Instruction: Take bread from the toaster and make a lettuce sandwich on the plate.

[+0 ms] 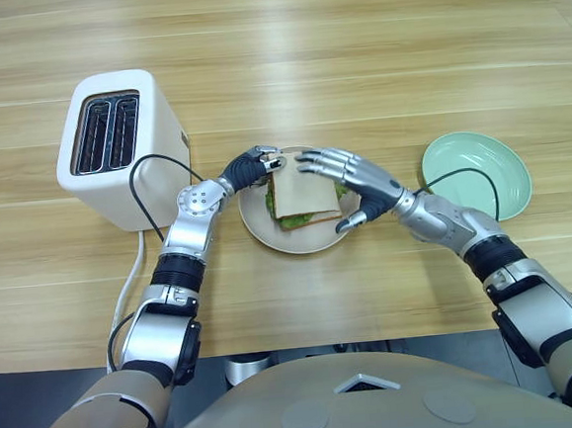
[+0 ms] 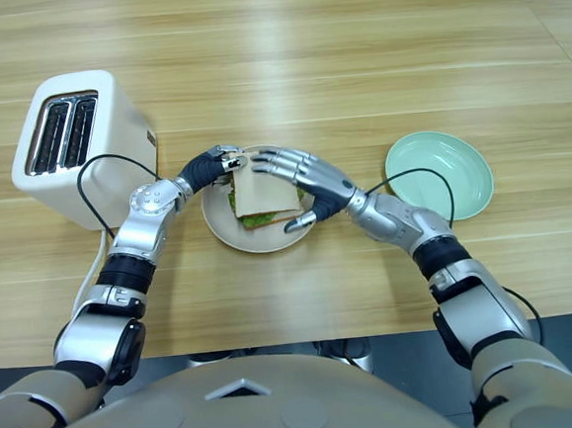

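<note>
The plate (image 1: 255, 226) stands near the front edge of the tabletop (image 1: 353, 60), about midway along it, with the toaster (image 1: 112, 148) towards the left edge and a green dish (image 1: 476, 174) towards the right edge. The sandwich is on the plate: a top slice (image 1: 299, 195) lies over lettuce (image 1: 301, 220), which shows at the slice's front edge. The left robot hand (image 1: 252, 164) is clenched on the far left corner of the top slice. The right robot hand (image 1: 358, 181) is released, its fingers (image 1: 321, 160) stretched flat over the slice's right half and holding nothing. Expect the bread to be light, dry and brittle at the edges. Expect the lettuce to be soft and likely to slide. Hold the slice by a corner or by opposite edges. Use light pressure, because hard pressure will probably crush the slice or push the stack off centre.
</note>
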Action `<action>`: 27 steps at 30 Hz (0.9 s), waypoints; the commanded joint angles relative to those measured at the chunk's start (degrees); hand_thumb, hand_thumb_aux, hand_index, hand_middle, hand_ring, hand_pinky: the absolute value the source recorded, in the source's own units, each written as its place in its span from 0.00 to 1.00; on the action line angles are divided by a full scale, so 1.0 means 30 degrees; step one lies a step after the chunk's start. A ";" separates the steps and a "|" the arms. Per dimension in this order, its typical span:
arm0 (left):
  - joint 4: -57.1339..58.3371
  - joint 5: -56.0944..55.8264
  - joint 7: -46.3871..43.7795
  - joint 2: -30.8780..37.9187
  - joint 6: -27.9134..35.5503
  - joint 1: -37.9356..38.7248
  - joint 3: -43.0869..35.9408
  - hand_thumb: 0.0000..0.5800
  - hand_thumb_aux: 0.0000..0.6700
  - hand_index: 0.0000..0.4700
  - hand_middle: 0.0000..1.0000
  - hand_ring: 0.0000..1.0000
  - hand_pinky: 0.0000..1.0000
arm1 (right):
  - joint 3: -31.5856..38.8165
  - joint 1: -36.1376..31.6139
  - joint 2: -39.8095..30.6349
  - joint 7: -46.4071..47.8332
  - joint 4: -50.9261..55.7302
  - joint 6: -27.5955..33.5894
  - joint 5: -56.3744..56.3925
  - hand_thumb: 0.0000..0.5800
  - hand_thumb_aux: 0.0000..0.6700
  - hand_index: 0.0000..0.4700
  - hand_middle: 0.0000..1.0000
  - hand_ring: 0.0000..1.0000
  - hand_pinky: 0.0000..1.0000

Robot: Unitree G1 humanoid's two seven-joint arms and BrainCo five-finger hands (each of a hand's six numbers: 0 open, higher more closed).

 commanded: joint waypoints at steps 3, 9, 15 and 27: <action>0.0967 0.0361 0.0322 -0.0014 -0.0270 -0.0268 -0.0136 1.00 1.00 0.98 1.00 1.00 1.00 | 0.0549 0.0251 -0.0018 0.2332 0.0039 -0.0156 0.0915 0.00 0.00 0.00 0.00 0.00 0.00; 0.1507 0.0436 0.0287 -0.0033 -0.0567 -0.0317 -0.0186 1.00 1.00 0.98 1.00 1.00 1.00 | 0.0772 -0.0491 0.0612 0.2470 0.0968 0.0612 0.0044 0.00 0.00 0.00 0.00 0.00 0.00; 0.2012 0.0500 0.0243 -0.0086 -0.0857 -0.0493 -0.0242 1.00 1.00 0.98 1.00 1.00 1.00 | 0.1618 -0.1896 0.1343 0.1515 0.2721 0.1457 -0.1695 0.00 0.00 0.00 0.00 0.00 0.00; 0.1383 0.0928 0.0392 0.0049 -0.1310 -0.0463 -0.0293 1.00 1.00 0.98 1.00 1.00 1.00 | 0.2386 -0.1172 0.1630 0.9151 0.5070 0.4047 0.1470 0.00 0.00 0.00 0.00 0.00 0.00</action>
